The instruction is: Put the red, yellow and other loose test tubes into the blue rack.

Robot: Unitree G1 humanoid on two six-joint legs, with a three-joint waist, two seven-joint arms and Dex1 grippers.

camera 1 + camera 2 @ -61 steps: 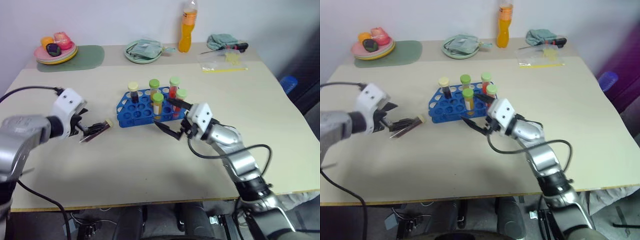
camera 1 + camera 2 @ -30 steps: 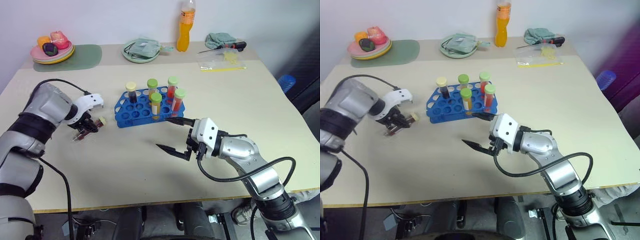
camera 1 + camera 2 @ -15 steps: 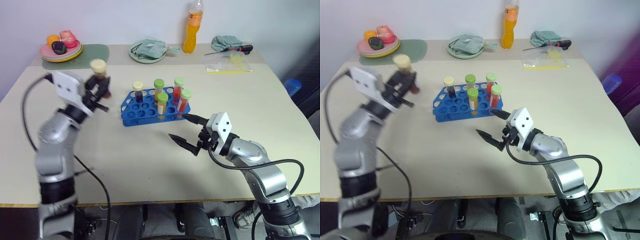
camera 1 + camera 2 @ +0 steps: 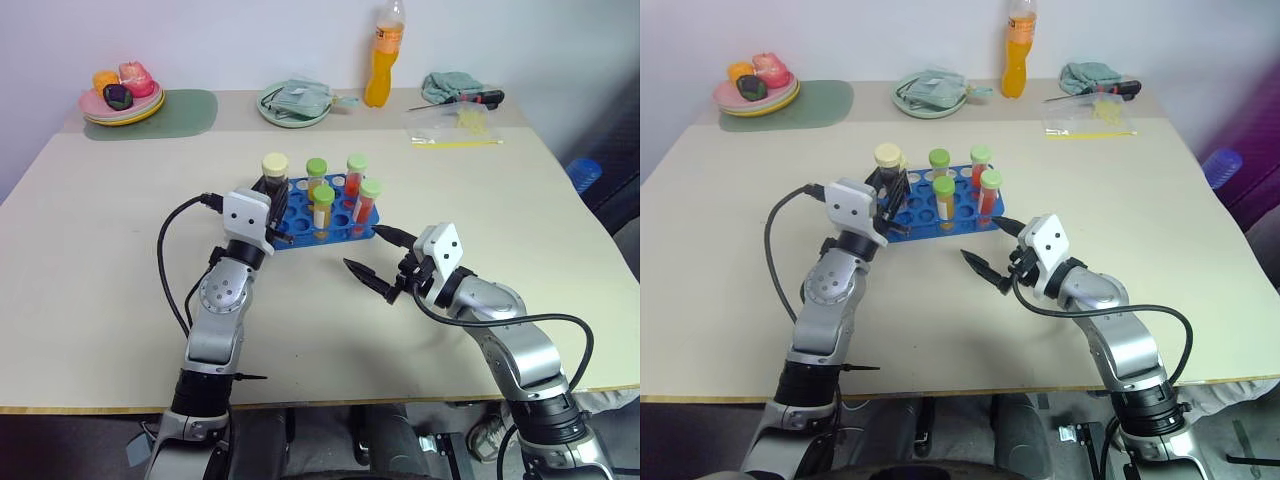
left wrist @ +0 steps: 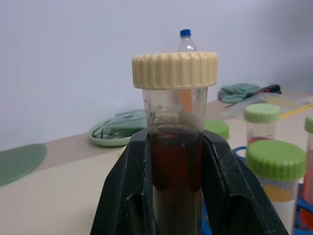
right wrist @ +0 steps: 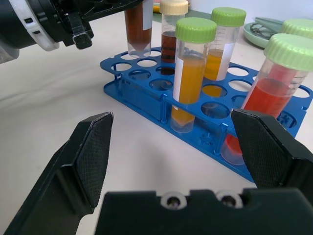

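since half a second ago the left gripper [image 4: 272, 196] has swung in over the blue rack [image 4: 300, 232], clamped on the dark tube [image 5: 174, 161] (cream cap). right gripper [image 4: 385, 265] waits spread, empty. misaligned, the tube could catch the rim.

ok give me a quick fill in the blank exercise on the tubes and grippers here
1. The left gripper is shut on a tube of dark brown liquid with a ____ cap.
2. That tube hangs upright over the ____ rack.
3. The right gripper holds ____, its jaws wide apart.
4. The tall bottle at the table's far edge holds ____ liquid.

Missing words: cream; blue; nothing; orange
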